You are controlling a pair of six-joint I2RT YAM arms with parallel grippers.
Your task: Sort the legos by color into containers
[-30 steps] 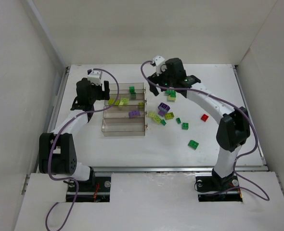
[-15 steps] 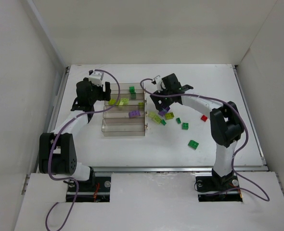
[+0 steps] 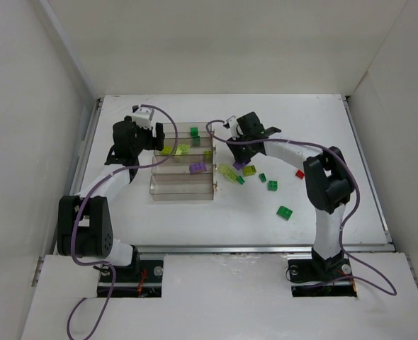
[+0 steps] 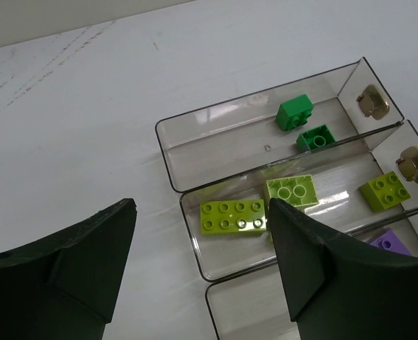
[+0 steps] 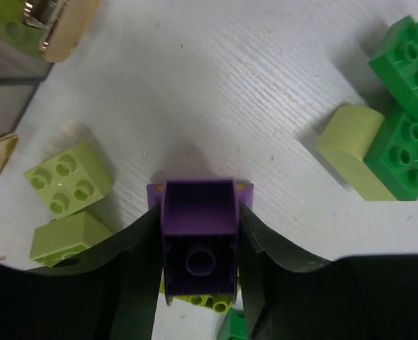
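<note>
My right gripper (image 5: 200,212) is down on the table, shut on a purple lego (image 5: 200,241) held by its two sides. In the top view it (image 3: 239,160) stands just right of the containers (image 3: 181,187). Yellow-green legos (image 5: 67,177) and green legos (image 5: 407,57) lie around it. My left gripper (image 4: 200,207) hangs open and empty above the left end of the containers (image 4: 168,152). The far bin holds two green legos (image 4: 295,112). Yellow-green legos (image 4: 232,215) lie in the second bin and a purple lego (image 4: 387,242) in the third.
Loose on the table to the right lie a red lego (image 3: 300,173) and green legos (image 3: 285,212) (image 3: 272,185). Gold clips (image 4: 372,103) sit at the containers' right end. White walls enclose the table on three sides.
The right arm swung down and in toward the loose pile, and its jaws closed onto the purple lego. The left arm has barely moved and stays open.
</note>
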